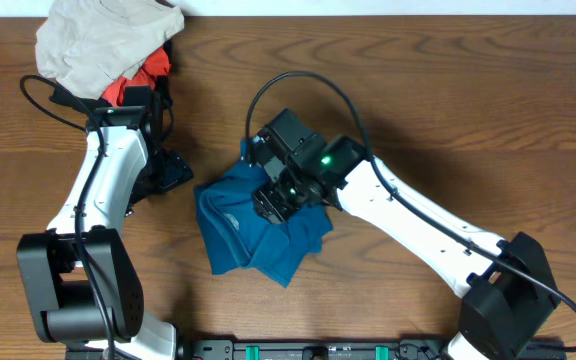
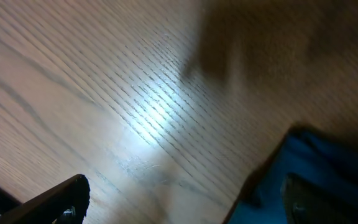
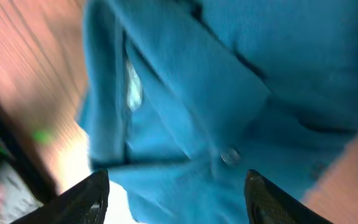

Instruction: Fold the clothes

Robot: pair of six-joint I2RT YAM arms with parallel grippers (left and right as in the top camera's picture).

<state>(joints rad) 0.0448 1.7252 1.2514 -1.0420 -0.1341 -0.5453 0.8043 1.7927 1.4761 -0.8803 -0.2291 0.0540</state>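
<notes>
Brown wood-grain tabletop fills every view, with the crumpled deep teal-blue short-sleeved shirt at its middle. Only the overhead shows the pale beige-grey garment heaped over orange-red cloth, well apart from the shirt, beyond it to the left. Only my right wrist view shows a small round button on the shirt. My right gripper is spread wide over the shirt, gripping nothing. My left gripper gapes empty just beside the shirt's left edge.
</notes>
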